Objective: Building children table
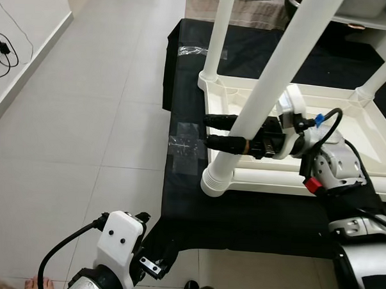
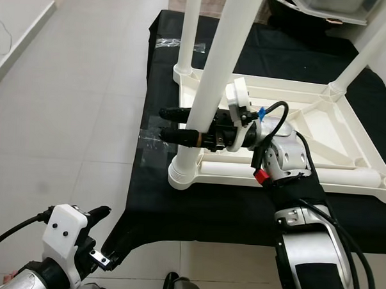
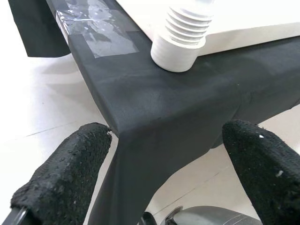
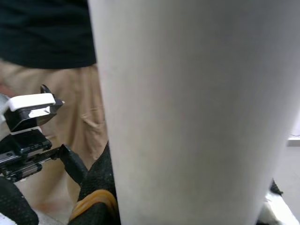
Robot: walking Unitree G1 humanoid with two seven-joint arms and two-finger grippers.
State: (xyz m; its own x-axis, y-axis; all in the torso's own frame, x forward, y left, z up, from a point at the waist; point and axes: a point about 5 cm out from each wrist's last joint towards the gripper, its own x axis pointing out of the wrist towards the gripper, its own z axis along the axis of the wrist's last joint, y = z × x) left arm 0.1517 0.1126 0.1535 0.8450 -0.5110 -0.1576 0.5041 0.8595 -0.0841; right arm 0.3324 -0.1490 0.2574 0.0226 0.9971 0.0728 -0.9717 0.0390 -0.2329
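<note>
Left end effector (image 1: 151, 244) is hanging low off the near left corner of the surface (image 1: 241, 217), its two black fingers (image 3: 65, 176) spread wide with nothing between them; I am seeing the black cloth (image 3: 154, 108) that covers the surface falling between them in the left wrist view, and beyond it the ribbed white foot (image 3: 185, 35) of a table leg. A person's bare toes (image 1: 36, 283) are showing on the tiled floor (image 1: 85, 114) beside my left arm. Patches of clear tape (image 1: 187, 141) are lying on the cloth at the surface's left edge.

Moving right, the white children table (image 1: 348, 119) is lying upside down on the cloth, its legs pointing up. The near left leg (image 1: 272, 84) is leaning toward the camera from its ribbed base at the table's near left corner. My right end effector (image 1: 220, 131) is reaching leftward across the underside of the tabletop, and its two long black fingers (image 1: 222, 143) are sitting one on each side of that leg, closed around it low down, just above the base. In the right wrist view the pale leg (image 4: 197, 108) is looming right in front of the lens.
</note>
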